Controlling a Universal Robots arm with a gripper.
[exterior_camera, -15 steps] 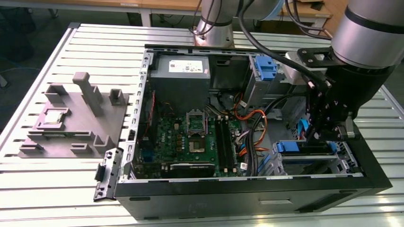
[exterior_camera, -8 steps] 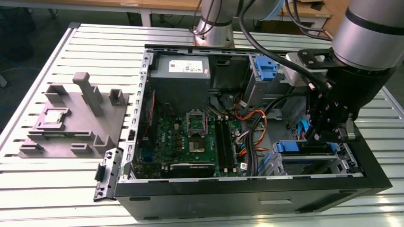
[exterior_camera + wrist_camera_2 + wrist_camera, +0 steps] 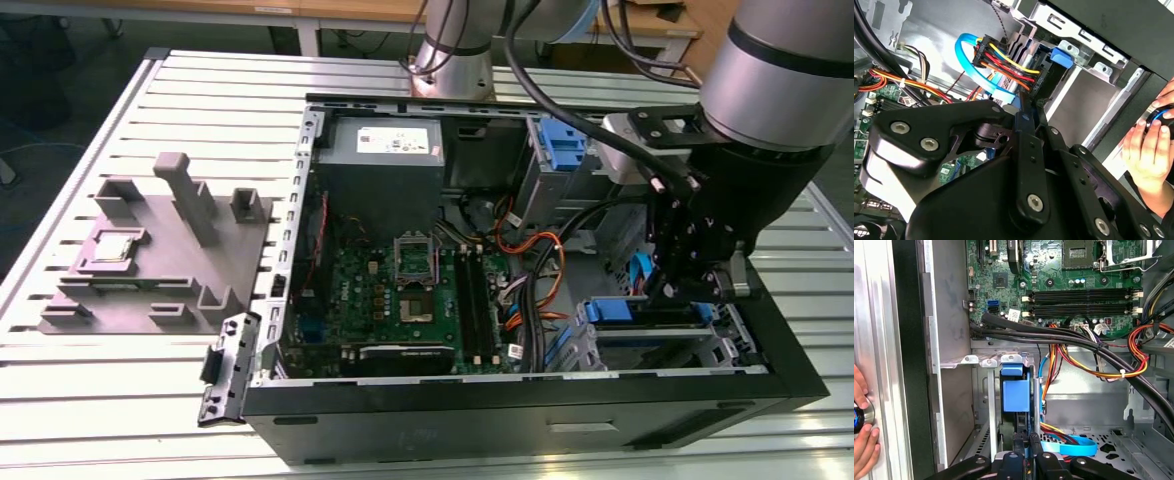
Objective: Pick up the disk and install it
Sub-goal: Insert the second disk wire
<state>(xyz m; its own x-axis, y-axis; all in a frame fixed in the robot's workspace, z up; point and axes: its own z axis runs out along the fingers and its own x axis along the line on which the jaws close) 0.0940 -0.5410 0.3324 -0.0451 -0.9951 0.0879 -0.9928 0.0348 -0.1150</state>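
Cables point(image 3: 1089, 347) are crowding my gripper point(image 3: 1024, 452), clamping the disk point(image 3: 1016, 390) at lower centre; I am risking a snag.

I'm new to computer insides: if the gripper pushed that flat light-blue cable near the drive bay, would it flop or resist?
The light-blue cable sweeps in a loose loop, so it probably bends easily. It looks thin and flat, so it is likely light. Its ends seem anchored by the drive bay, so it may spring back.

Disk point(image 3: 1016, 392) upright in bay (blue rail showing), motherboard point(image 3: 1054, 270), cables point(image 3: 1064, 340)
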